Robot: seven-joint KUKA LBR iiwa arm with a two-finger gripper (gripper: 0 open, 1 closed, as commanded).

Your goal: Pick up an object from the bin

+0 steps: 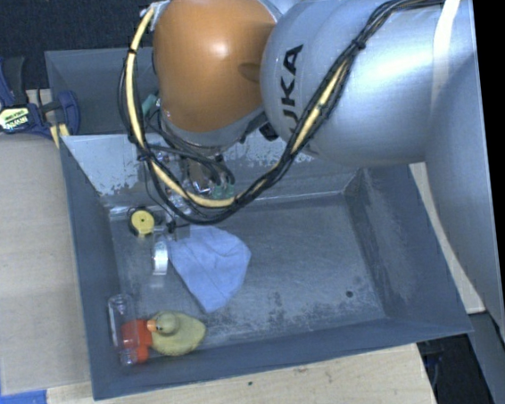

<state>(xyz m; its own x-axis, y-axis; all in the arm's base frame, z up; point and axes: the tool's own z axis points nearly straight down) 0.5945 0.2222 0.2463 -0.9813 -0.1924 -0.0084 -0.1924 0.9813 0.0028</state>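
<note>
Right now the pincer point(180, 227) hangs just over the upper left corner of the blue cloth point(211, 268), and I cannot tell whether it is spread or pressed together. I judge the cloth light, limp and hard to damage, best pinched at a raised fold near that corner. I count one cloth, one yellow duck point(178, 333) below the cloth's left side, one orange piece point(135, 338) further left, one small yellow disc point(142, 222) and one silvery bit point(160, 258) just left of the cloth.

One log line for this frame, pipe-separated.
gripper low over upper edge of blue cloth | yellow disc beside it | yellow duck in bin lower-left corner
</note>
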